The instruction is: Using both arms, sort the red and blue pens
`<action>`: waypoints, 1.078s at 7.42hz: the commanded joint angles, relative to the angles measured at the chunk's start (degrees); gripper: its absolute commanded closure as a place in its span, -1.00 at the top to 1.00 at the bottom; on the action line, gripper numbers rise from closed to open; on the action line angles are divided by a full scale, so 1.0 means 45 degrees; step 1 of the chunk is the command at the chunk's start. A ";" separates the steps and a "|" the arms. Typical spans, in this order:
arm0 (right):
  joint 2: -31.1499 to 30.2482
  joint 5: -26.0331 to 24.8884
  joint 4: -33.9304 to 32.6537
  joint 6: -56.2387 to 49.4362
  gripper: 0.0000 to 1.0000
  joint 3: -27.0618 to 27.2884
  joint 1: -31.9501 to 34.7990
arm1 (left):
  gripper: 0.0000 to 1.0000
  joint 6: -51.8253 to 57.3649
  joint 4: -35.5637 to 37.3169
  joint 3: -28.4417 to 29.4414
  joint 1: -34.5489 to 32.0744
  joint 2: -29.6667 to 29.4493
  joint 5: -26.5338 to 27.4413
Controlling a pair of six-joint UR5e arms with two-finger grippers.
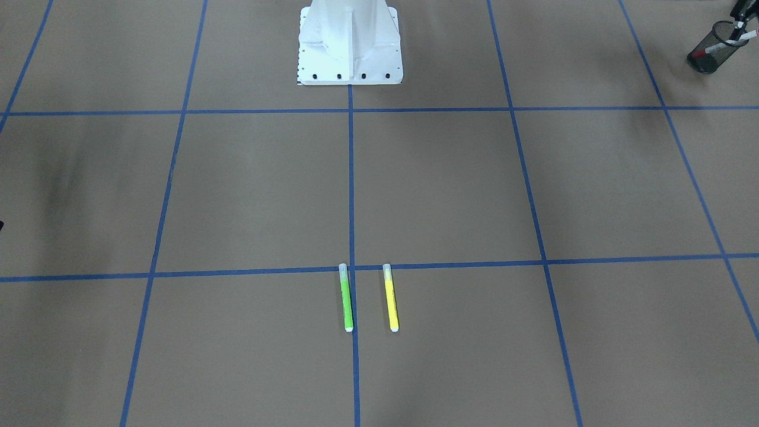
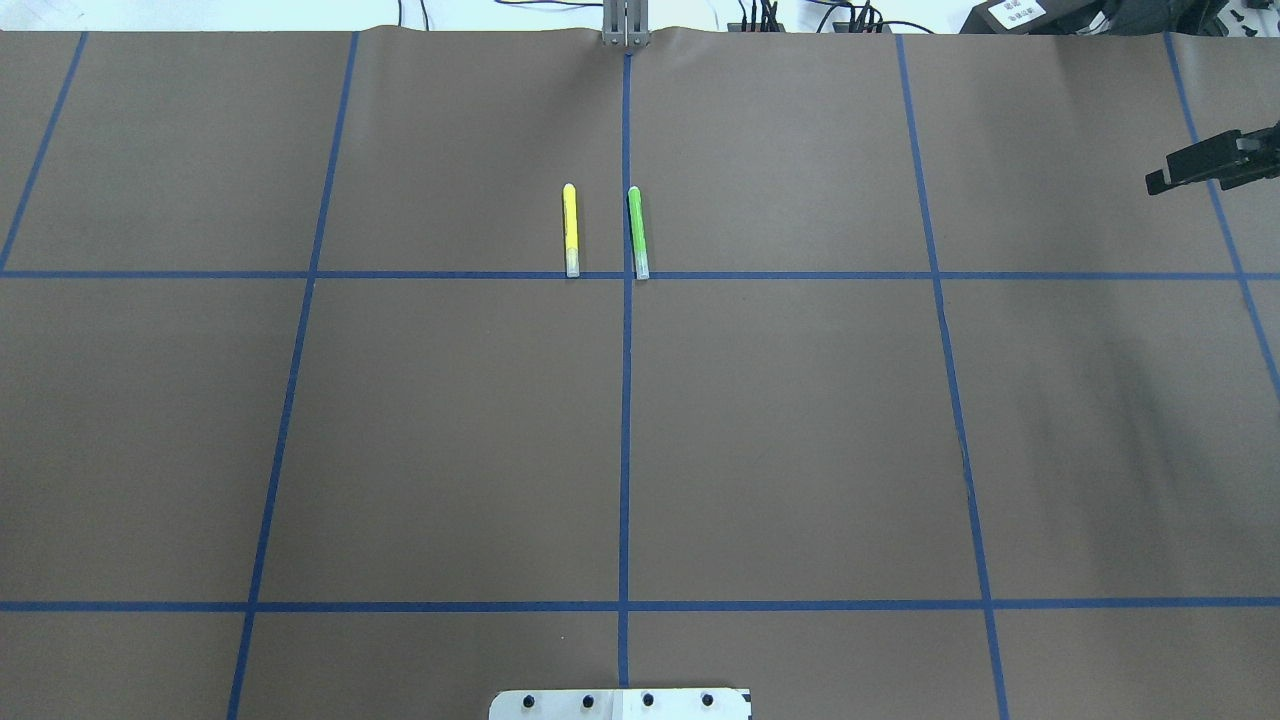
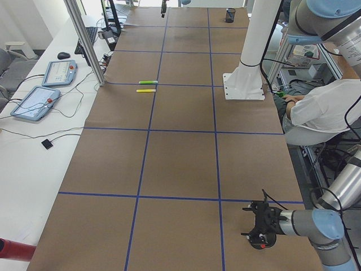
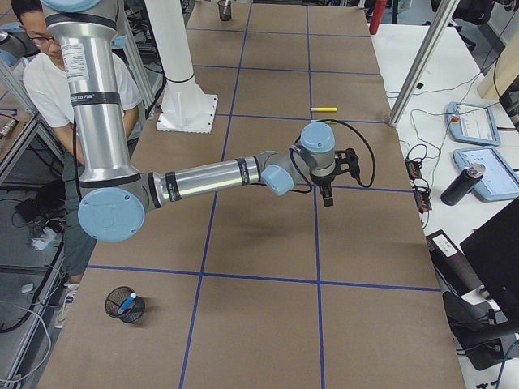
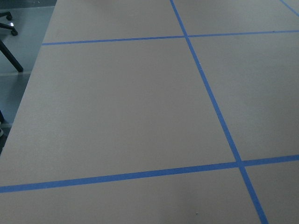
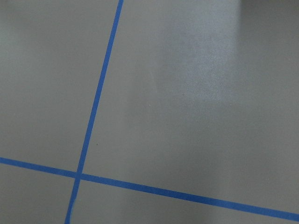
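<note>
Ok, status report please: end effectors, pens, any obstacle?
Left end effector above left cup, right end effector over table; jaws unclear. Red pen in left cup, blue pen in right cup. Green marker, yellow marker lie mid-table, blocking nothing.

4 markers (image 1: 346, 299) (image 1: 391, 299) (image 1: 740, 39) (image 4: 127, 304), 2 cups (image 1: 708, 62) (image 4: 113, 313), 2 arms (image 4: 211, 177) (image 3: 310, 223)

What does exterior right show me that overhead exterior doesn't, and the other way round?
Only exterior right: the mesh cup with the blue pen in it, and the right arm along its length. Only overhead exterior: the green marker, lying beside the yellow one. Both: the yellow marker and the right tool.
</note>
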 commanded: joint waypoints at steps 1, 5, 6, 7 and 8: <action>-0.0078 -0.0072 -0.0002 0.0000 1.00 -0.0004 0.0001 | 1.00 0.0097 0.4608 -0.1652 -0.1149 -0.1931 -0.1715; -0.0118 -0.0326 -0.0060 -0.0019 1.00 -0.0120 0.0001 | 1.00 0.0274 1.1604 -0.2088 -0.0361 -0.6830 -0.1742; -0.0098 -0.0326 -0.0080 -0.0019 1.00 -0.0121 0.0001 | 1.00 0.0274 1.2995 -0.2088 0.0187 -0.7790 -0.1684; 0.0018 -0.0326 -0.0234 -0.0019 1.00 -0.0198 -0.0019 | 1.00 0.0274 1.4304 -0.2069 0.0637 -0.8651 -0.1664; 0.0096 -0.0326 -0.0449 -0.0058 1.00 -0.0199 -0.0116 | 1.00 0.0293 1.5207 -0.2069 0.1260 -0.9239 -0.1625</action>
